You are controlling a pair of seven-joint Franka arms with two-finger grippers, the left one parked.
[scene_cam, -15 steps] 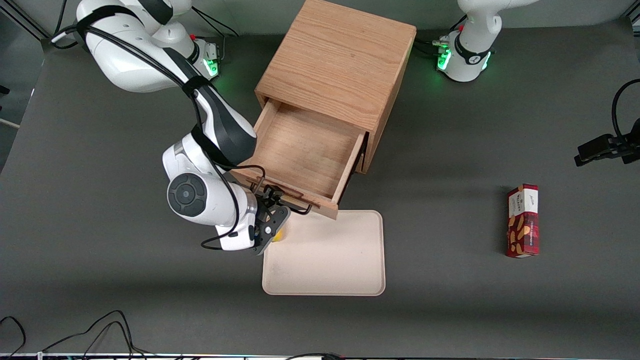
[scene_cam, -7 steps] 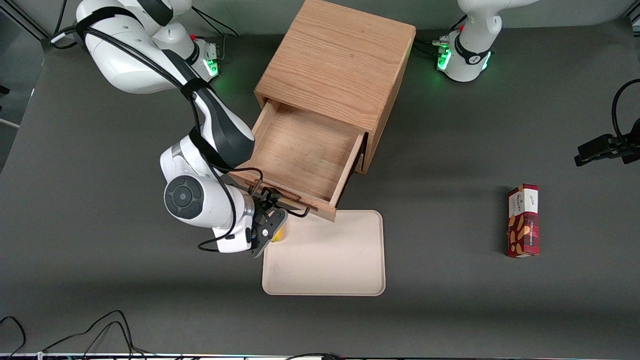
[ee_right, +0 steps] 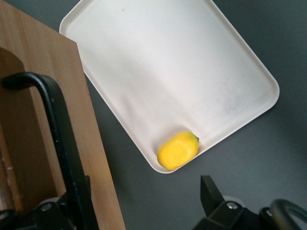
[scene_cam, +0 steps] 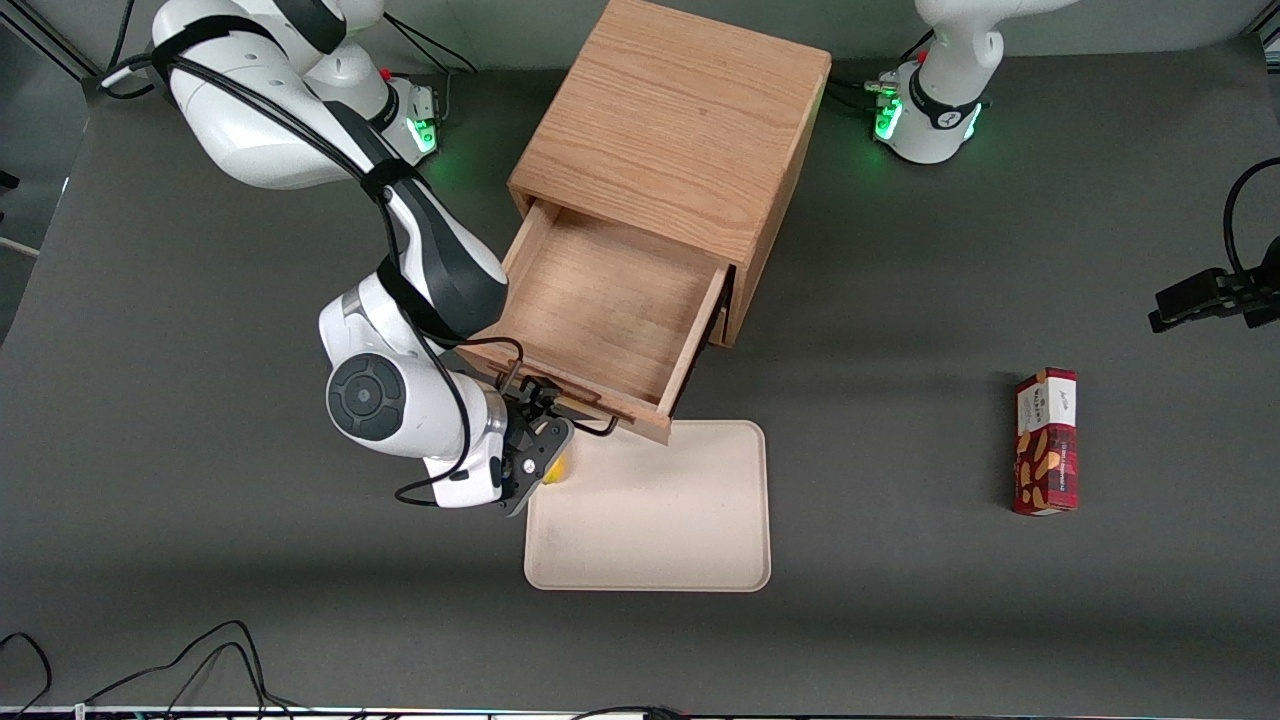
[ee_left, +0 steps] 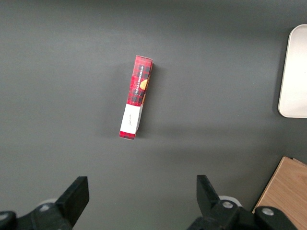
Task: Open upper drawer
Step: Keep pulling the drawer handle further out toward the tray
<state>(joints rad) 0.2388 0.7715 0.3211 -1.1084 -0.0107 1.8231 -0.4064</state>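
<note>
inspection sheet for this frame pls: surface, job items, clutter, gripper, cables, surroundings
Surface: dark grey table.
Job's things: upper drawer pulled far out of the wooden cabinet; nothing seen inside it.
Clutter: cream tray in front of the drawer, yellow fruit in its corner; red snack box toward the parked arm's end.
Gripper: gripper at the drawer's black handle.
Cables: black cables at the table edge nearest the front camera.
Surroundings: parked white arm at the back of the table, black mount at the right edge.

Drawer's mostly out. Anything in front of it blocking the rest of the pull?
The tray lies on the table right in front of the upper drawer, its corner under the drawer's front edge. It sits low, so it probably won't stop the pull. The gripper is at the handle.
</note>
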